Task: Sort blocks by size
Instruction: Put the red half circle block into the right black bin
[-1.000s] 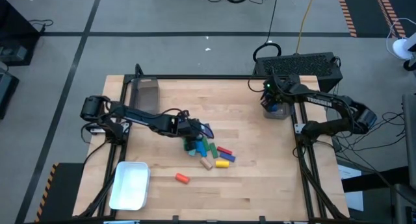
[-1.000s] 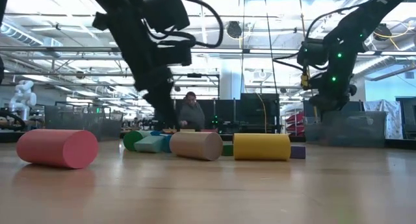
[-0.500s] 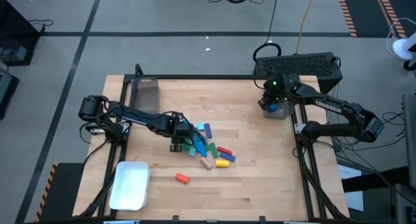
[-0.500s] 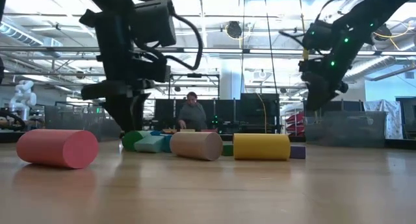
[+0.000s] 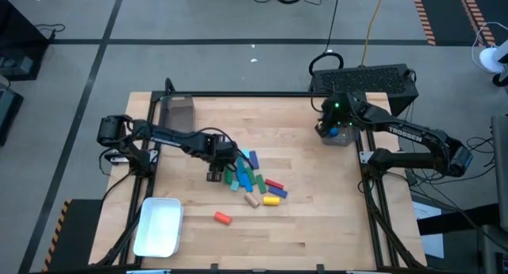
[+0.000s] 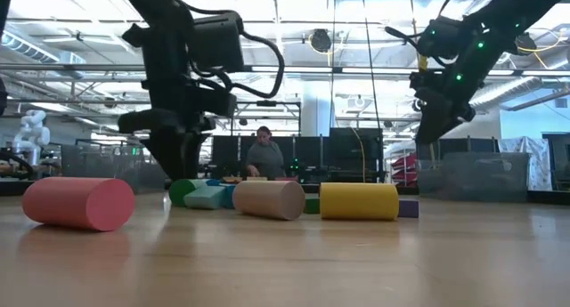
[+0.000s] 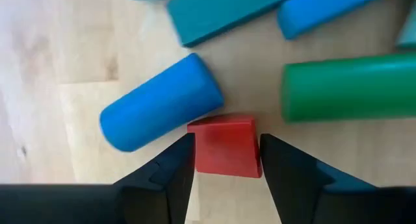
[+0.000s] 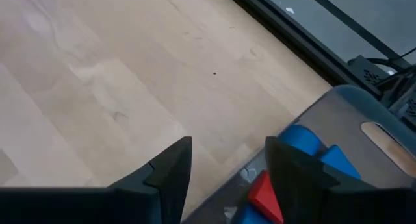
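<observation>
- Grey floor with cables surrounds the wooden table (image 5: 302, 226) in the high view. A pile of blocks (image 5: 252, 180) lies near its middle, with an orange cylinder (image 5: 222, 218) apart toward the front. The left gripper (image 5: 216, 172) sits at the pile's left edge. The right gripper (image 5: 332, 125) hangs over a grey bin (image 5: 337, 136) at the far right. A white tray (image 5: 159, 226) lies at front left, a clear bin (image 5: 176, 111) at back left.
- Across the tabletop in the low view, a pink cylinder (image 6: 78, 203), a tan cylinder (image 6: 269, 199) and a yellow cylinder (image 6: 359, 201) lie in front. A person (image 6: 262, 156) stands far behind.
- Left wrist view: the fingers (image 7: 170, 169) stand on either side of a red cube (image 7: 225, 146), close against it; I cannot tell if they pinch it. A blue cylinder (image 7: 161, 102) touches the cube; a green cylinder (image 7: 348, 87) lies near.
- Right wrist view: the fingers (image 8: 170, 169) are spread and empty above the bin's rim, which holds blue and red blocks (image 8: 286, 172).
</observation>
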